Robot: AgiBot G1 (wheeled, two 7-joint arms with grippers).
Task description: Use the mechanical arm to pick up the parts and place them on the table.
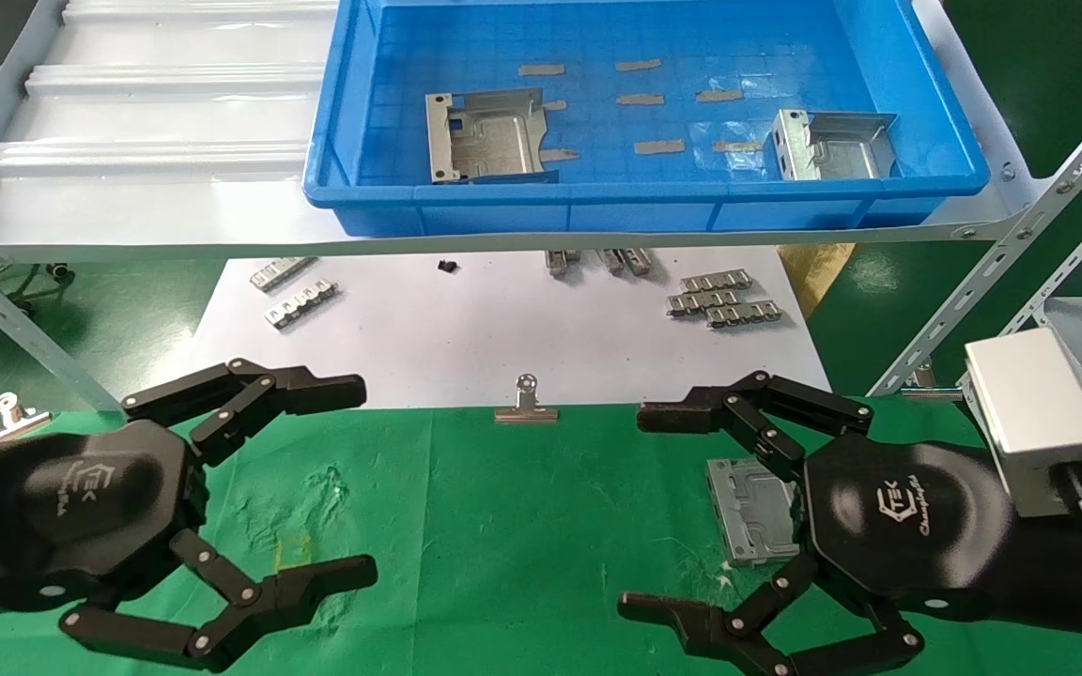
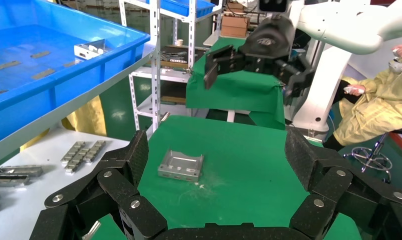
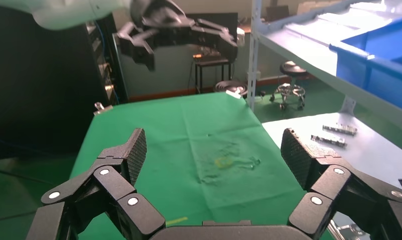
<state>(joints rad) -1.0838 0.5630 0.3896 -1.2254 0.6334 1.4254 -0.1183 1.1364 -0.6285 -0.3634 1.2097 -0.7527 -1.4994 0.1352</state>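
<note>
Two silver-grey parts lie in the blue tray on the shelf, one at its left and one at its right. A third part rests flat on the table's green cloth, just under and beside my right gripper's palm, which hides part of it. My right gripper hovers open over the cloth, holding nothing. My left gripper is open and empty too, over the cloth's left side.
A white paper sheet behind the cloth carries small ribbed strips. A silver binder clip pins the cloth's far edge, another clip sits at the left. The shelf edge overhangs, with slanted metal uprights at right.
</note>
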